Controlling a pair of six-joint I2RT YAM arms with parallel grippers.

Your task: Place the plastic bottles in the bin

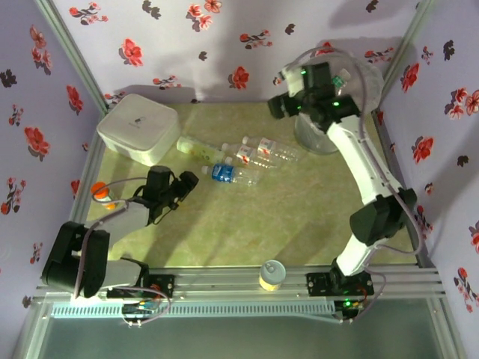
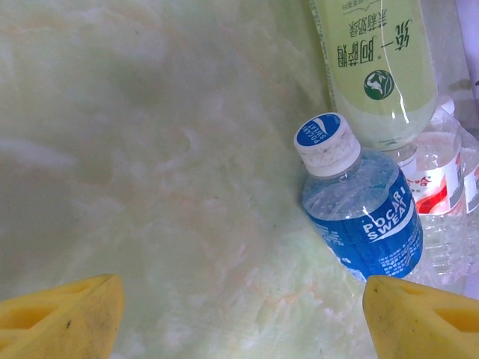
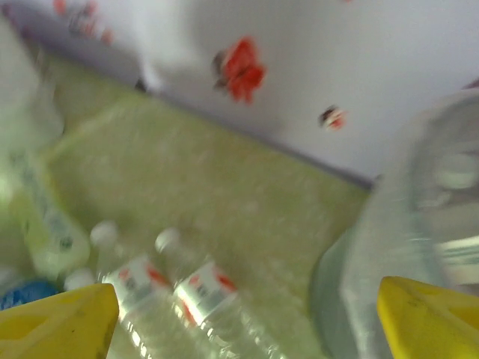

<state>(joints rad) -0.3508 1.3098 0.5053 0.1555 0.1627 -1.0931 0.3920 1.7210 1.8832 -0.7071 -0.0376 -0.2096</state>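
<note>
Several plastic bottles lie in a cluster mid-table: a pale green one (image 1: pixel 196 148), two red-labelled ones (image 1: pixel 243 153) (image 1: pixel 269 148) and a blue-labelled one (image 1: pixel 224 173). My left gripper (image 1: pixel 183 187) hovers open and empty just left of the blue-labelled bottle (image 2: pixel 359 217), whose white and blue cap points toward me; the green bottle (image 2: pixel 378 67) and a red-labelled bottle (image 2: pixel 441 179) lie beyond it. My right gripper (image 1: pixel 281 97) is open and empty beside the bin (image 1: pixel 374 82) at the back right. Its blurred wrist view has the red-labelled bottles (image 3: pixel 202 292) below and the bin's wall (image 3: pixel 404 247) to the right.
A white rounded box (image 1: pixel 138 127) stands at the back left. An orange-capped bottle (image 1: pixel 101 191) lies by the left edge, near my left arm. A short yellow can (image 1: pixel 272 274) stands at the front rail. Flowered walls close three sides.
</note>
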